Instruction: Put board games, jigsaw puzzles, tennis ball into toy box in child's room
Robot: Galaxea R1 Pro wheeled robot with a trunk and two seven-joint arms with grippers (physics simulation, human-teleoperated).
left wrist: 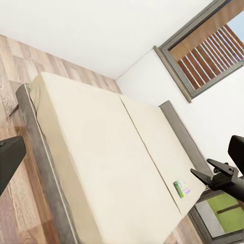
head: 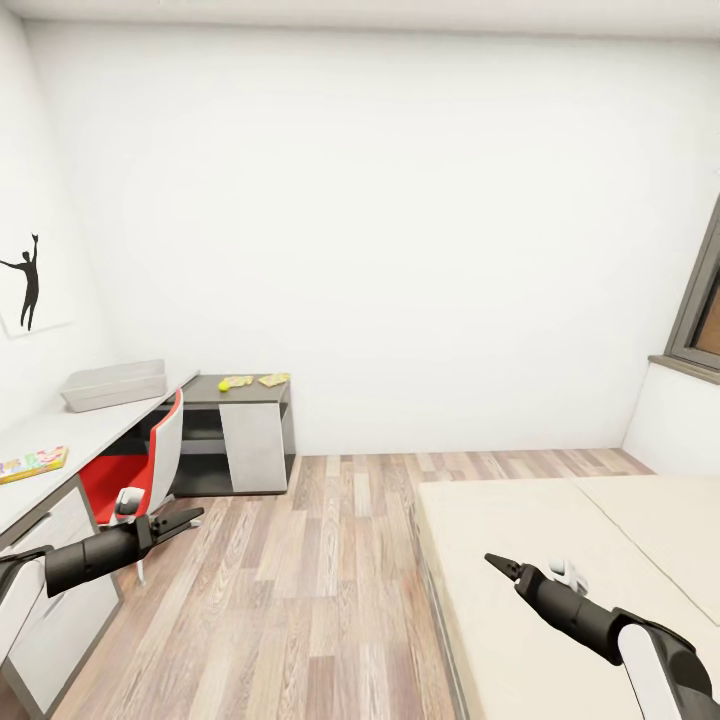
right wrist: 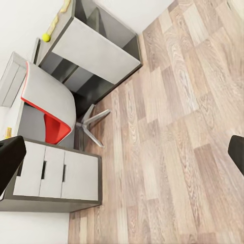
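Note:
The light grey toy box (head: 115,385) sits on the table (head: 70,432) by the left wall. Nearer me on that top lies a colourful board game (head: 32,464). On the dark corner section are the yellow-green tennis ball (head: 224,385) and two jigsaw puzzles (head: 241,380) (head: 273,379). The beige bed (head: 560,560) is at lower right; in the left wrist view a green-edged board game (left wrist: 182,188) lies near its headboard end. My left gripper (head: 190,518) hovers open beside the red chair. My right gripper (head: 502,566) is open and empty over the bed's near corner.
A red and white swivel chair (head: 140,470) is tucked at the desk, close to my left arm. Wood plank floor (head: 330,560) runs between desk and bed. A grey-framed window (head: 700,310) is on the right wall. White drawers (right wrist: 51,173) stand under the desk.

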